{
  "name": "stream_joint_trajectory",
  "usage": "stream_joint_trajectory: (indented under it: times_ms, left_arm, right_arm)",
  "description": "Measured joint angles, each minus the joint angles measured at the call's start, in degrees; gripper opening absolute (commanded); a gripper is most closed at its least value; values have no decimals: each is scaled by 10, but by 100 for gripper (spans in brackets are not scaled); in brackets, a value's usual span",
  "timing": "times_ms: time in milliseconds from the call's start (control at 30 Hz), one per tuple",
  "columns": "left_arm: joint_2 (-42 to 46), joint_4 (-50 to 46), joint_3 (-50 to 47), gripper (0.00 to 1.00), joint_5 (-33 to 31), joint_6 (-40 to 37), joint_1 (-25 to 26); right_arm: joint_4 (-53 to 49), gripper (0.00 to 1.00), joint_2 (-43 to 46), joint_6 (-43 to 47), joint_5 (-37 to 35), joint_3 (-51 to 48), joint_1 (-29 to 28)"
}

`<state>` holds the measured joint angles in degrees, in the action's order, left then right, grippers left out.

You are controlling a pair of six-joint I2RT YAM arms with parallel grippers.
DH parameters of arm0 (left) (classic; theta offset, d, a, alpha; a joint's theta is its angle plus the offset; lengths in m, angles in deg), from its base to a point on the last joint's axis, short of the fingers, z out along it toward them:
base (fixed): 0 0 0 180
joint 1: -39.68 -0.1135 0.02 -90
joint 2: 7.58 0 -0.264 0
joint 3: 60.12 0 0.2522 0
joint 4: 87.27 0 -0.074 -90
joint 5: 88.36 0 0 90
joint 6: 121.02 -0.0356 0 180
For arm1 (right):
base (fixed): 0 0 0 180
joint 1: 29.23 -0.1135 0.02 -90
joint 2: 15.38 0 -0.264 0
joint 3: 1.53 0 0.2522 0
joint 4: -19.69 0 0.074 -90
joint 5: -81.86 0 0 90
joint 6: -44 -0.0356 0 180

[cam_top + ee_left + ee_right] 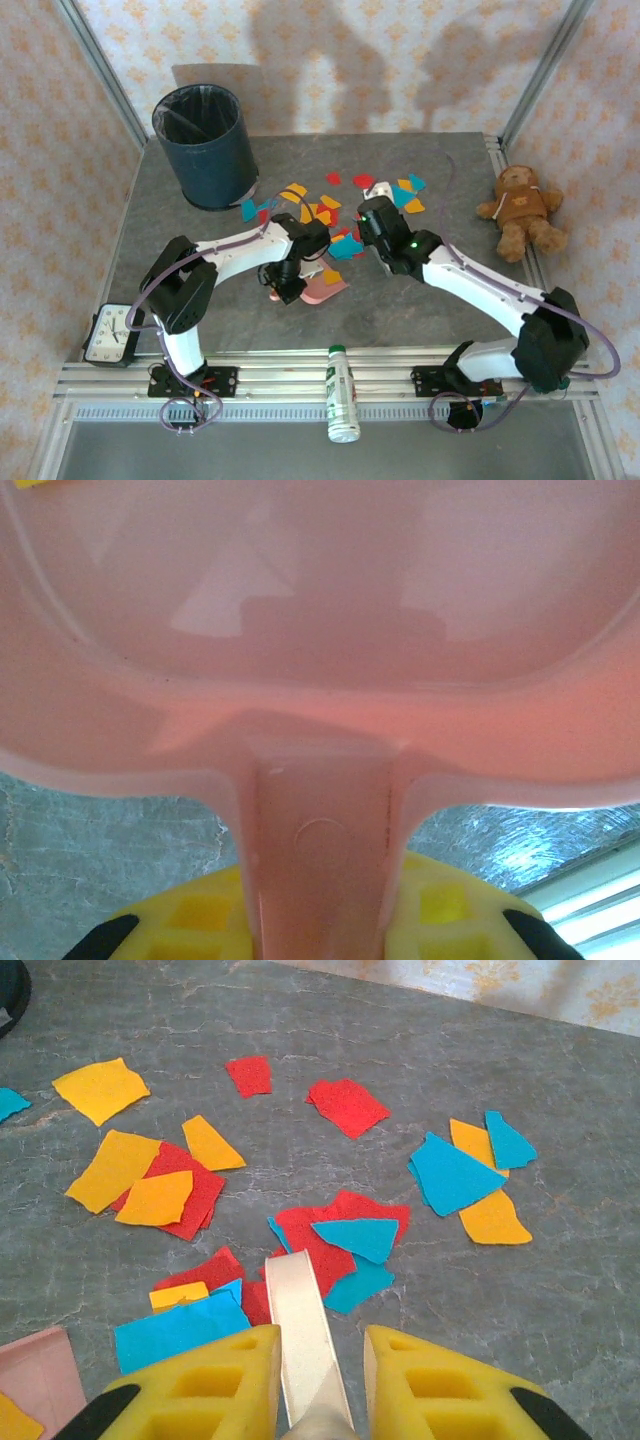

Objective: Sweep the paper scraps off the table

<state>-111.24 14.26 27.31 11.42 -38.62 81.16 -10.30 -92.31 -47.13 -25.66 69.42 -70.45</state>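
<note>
Paper scraps [340,1240] lie mostly unswept beyond the dustpan [320,630].
Left gripper [320,920] clamps its handle; right gripper [315,1360] pinches a cream handle [300,1310].

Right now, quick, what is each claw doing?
Left claw: shut on the dustpan.
Right claw: shut on a cream handle.
</note>
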Motion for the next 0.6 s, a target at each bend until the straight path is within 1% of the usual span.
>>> stream_joint_trajectory:
  times_ms: [167,600]
  left_arm:
    - [-12,0,17,0,0,0,0]
    - [-41,0,41,0,0,0,0]
  right_arm:
    - [-1,0,-24,14,31,19,0]
    - [-28,0,-31,36,125,31,0]
